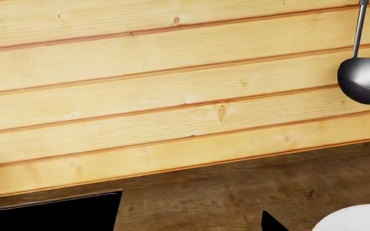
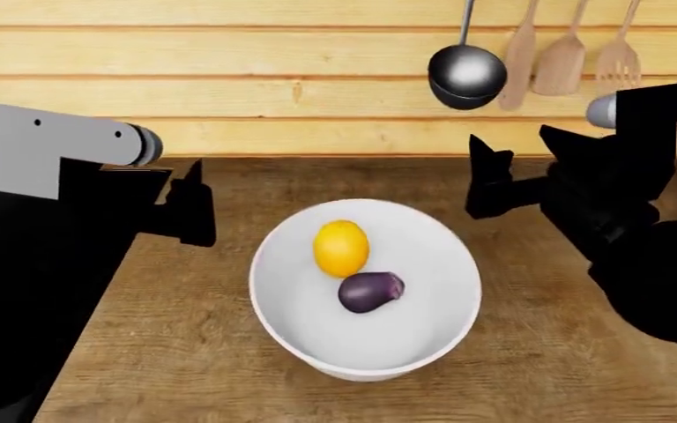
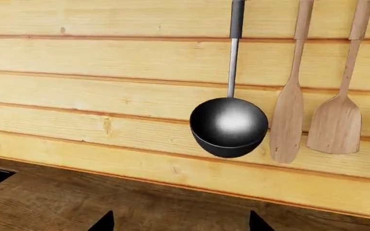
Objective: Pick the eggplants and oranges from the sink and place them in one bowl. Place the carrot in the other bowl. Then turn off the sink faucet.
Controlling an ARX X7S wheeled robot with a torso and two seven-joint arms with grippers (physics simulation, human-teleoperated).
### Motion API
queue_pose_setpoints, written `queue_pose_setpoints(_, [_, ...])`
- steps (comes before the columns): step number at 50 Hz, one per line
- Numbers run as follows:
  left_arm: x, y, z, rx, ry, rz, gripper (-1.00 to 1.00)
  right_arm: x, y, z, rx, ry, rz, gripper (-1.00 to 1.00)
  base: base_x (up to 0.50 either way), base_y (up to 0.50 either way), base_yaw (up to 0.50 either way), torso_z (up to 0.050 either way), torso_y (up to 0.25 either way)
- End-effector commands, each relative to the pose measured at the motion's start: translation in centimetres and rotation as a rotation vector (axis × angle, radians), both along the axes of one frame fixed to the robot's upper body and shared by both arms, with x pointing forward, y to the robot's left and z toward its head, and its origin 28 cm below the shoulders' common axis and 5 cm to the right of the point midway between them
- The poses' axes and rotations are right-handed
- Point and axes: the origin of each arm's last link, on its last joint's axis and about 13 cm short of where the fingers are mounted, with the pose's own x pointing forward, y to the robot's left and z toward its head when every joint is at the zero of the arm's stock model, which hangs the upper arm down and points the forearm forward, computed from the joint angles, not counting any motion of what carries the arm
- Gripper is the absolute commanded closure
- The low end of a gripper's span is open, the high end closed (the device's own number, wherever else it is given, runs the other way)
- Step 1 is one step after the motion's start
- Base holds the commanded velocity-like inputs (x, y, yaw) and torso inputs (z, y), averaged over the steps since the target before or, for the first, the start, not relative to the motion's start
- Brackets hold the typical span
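Seen from the head, the white bowl (image 2: 366, 300) stands on the wooden counter (image 2: 186, 344) between the two arms. Inside it lie the lemon (image 2: 341, 248) and, just beside it toward the robot, the eggplant (image 2: 370, 292); the two look to be touching or nearly so.

The left arm reaches forward at the bowl's left, its gripper (image 2: 189, 211) held above the counter just beside the rim and pointing at the plank wall (image 2: 256, 88). How far its jaws stand apart I cannot tell from any view.

The right arm reaches in from the other side, its gripper (image 2: 489, 185) raised near the bowl's far right rim. In the right wrist view two dark fingertips (image 3: 103, 222) show well apart with nothing between them, so this gripper is wide and empty.

On the wall hang a dark metal ladle (image 2: 467, 75) and three wooden utensils (image 2: 561, 62) to its right.
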Motion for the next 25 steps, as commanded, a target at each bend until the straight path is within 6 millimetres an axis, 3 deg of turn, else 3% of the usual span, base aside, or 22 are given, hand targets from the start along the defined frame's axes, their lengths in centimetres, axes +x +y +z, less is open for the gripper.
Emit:
queue_pose_setpoints(1, [0.08,0.01,-0.25,0.003,-0.007,0.014,-1.00,-0.56,-0.34,-0.11,0.002,-0.007,-0.033,-1.00,-0.22,0.00,0.00,0.000,0.000])
queue_pose_setpoints(15, [-0.14,0.24,0.09,0.001,-0.018,0.016,-1.00,-0.52,-0.30,-0.19,0.000,-0.017,-0.034,-1.00,-0.29,0.03,0.00,0.000,0.000])
queue_pose_setpoints(25, [-0.20,0.25,0.01,-0.007,-0.024,0.018,-1.00,-0.54,-0.35,-0.23,0.001,-0.022,-0.036,-1.00,-0.48,0.16,0.00,0.000,0.000])
